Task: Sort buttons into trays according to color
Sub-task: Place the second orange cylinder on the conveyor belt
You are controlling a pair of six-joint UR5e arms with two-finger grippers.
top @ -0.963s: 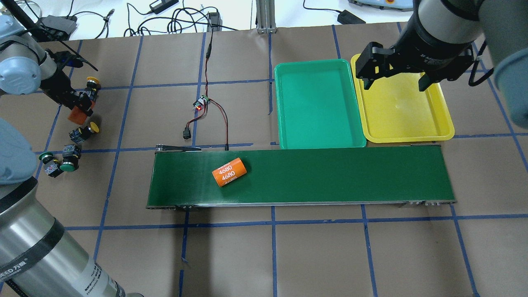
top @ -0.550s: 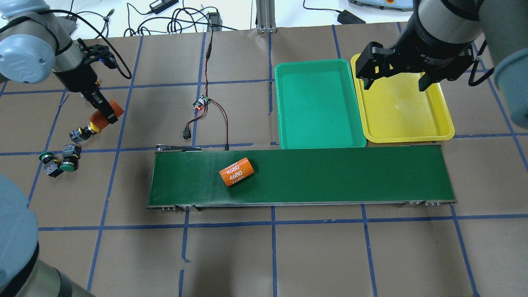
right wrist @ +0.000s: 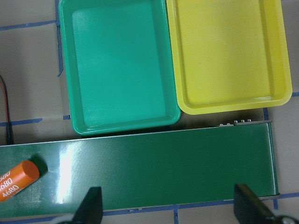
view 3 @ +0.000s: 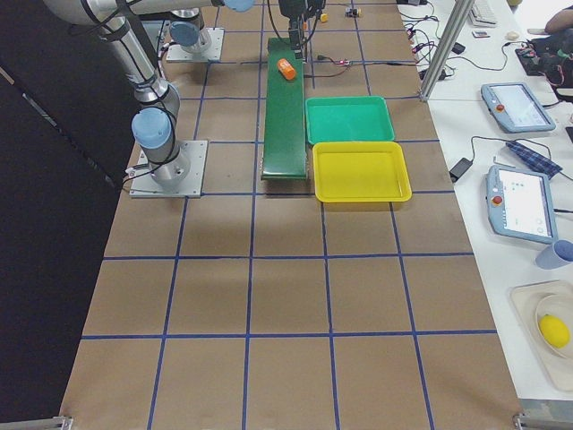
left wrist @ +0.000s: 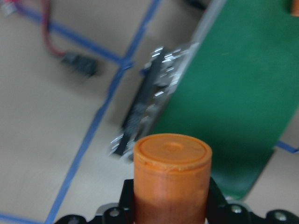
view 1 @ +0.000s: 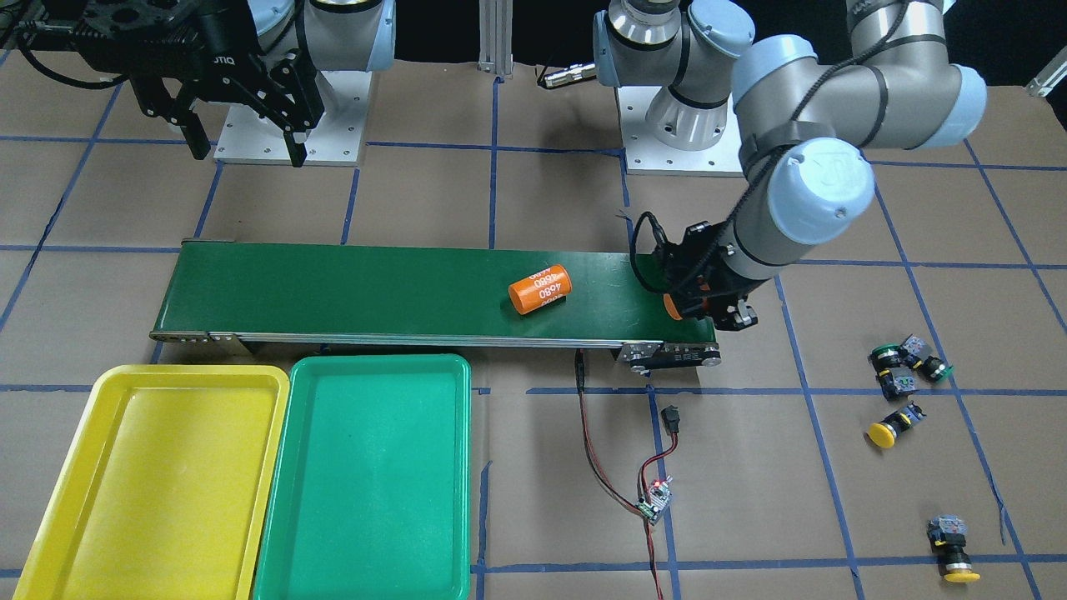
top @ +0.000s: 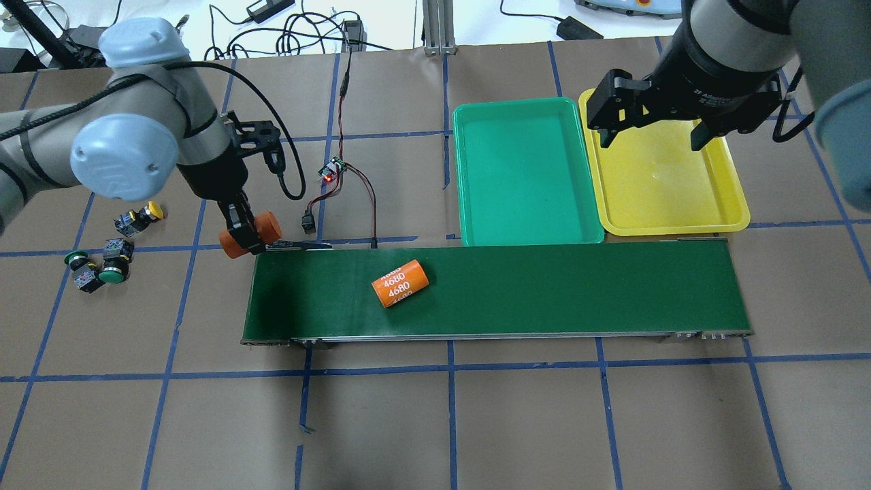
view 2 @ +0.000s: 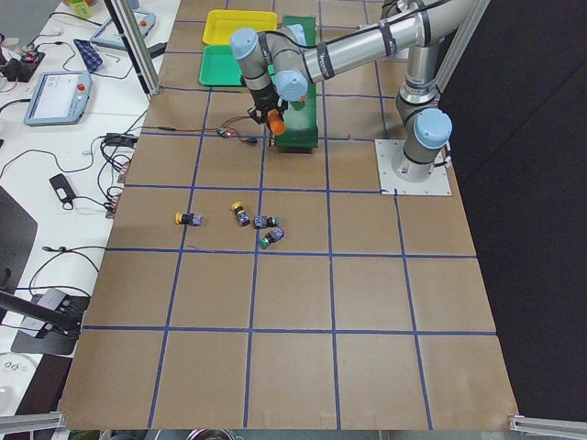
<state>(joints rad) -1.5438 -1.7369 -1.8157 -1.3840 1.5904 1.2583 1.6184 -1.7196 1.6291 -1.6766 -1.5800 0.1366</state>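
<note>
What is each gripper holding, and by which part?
The left gripper clamps an orange cylinder across its curved sides; the right gripper is open and holds nothing.

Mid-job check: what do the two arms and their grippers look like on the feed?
Both arms are silver tubes with pale blue-grey round joint caps: left arm, right arm. Each ends in a black two-finger gripper. The left gripper has a black cable looping off its wrist. The right gripper carries white lettering on its body.
</note>
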